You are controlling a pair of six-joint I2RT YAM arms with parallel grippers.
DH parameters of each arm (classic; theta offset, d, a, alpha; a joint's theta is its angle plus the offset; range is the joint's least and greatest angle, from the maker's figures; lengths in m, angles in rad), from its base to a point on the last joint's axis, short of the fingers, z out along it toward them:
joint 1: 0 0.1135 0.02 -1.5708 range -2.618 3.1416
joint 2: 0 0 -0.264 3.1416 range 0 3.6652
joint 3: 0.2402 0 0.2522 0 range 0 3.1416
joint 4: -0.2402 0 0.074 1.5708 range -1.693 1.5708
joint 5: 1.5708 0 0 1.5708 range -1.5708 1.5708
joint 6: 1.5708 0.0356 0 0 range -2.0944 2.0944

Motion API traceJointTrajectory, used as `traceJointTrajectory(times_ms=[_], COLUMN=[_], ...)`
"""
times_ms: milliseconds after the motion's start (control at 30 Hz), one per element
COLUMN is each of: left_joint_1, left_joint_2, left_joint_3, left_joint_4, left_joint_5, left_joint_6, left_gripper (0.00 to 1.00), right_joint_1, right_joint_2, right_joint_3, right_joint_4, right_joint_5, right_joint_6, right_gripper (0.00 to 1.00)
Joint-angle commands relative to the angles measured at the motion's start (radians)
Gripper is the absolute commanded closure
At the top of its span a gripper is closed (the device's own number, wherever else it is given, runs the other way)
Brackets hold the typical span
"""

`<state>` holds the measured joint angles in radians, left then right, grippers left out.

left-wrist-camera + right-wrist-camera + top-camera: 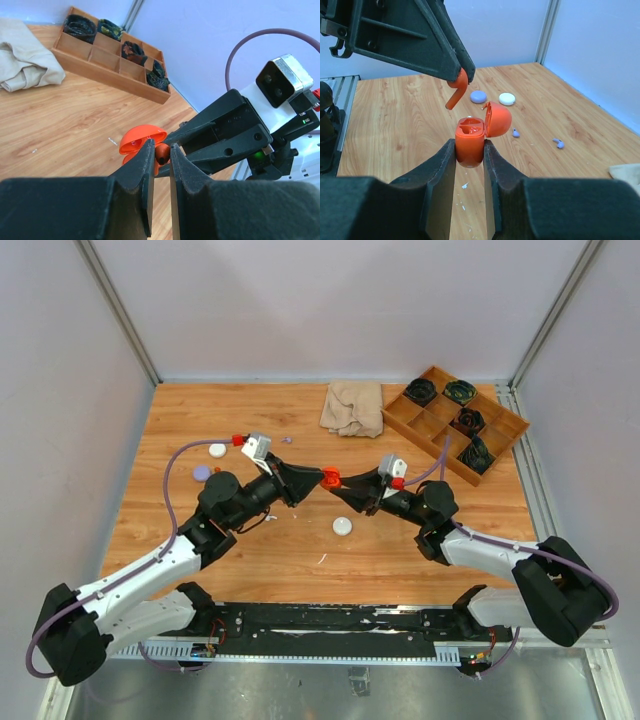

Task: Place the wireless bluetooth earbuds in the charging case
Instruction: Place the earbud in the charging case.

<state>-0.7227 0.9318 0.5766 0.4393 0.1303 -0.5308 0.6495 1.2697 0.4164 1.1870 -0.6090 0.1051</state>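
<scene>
Bright, even, diffuse overhead light. Faint soft shadows on table [290, 550]; exposure balanced. Top view sharp, slight bowing at edges. Wrist views: left gripper [161, 150], right gripper [470, 146] blurred, near-black; walls [210, 35] tinted blue.

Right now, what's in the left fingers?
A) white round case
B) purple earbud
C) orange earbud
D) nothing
C: the left fingers are pinched on an orange earbud, held close to the open orange case that the right fingers grip.
</scene>
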Motion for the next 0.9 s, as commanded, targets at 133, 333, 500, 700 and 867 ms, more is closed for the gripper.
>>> traceJointTrajectory(times_ms=[133, 333, 500, 700, 867], left_joint_1=[-0.026, -0.042, -0.062, -0.069, -0.070], left_joint_2=[0.023, 0.033, 0.031, 0.024, 0.039], left_joint_3=[-0.019, -0.016, -0.017, -0.010, -0.012], left_joint_4=[0.108, 0.123, 0.135, 0.139, 0.152], left_joint_5=[-0.032, -0.050, -0.090, -0.123, -0.122], left_joint_6=[0.013, 0.005, 0.012, 0.032, 0.038], left_gripper=[0.87, 0.87, 0.87, 0.87, 0.87], right_joint_1=[0.028, 0.029, 0.032, 0.036, 0.037], right_joint_2=[0.000, 0.020, 0.041, 0.050, 0.047], right_joint_3=[-0.008, -0.014, -0.018, -0.022, -0.023], right_joint_4=[0.118, 0.140, 0.168, 0.188, 0.194], right_joint_5=[-0.012, 0.005, 0.018, 0.028, 0.028], right_joint_6=[0.040, 0.043, 0.044, 0.042, 0.041], right_gripper=[0.99, 0.99, 0.99, 0.99, 0.99])
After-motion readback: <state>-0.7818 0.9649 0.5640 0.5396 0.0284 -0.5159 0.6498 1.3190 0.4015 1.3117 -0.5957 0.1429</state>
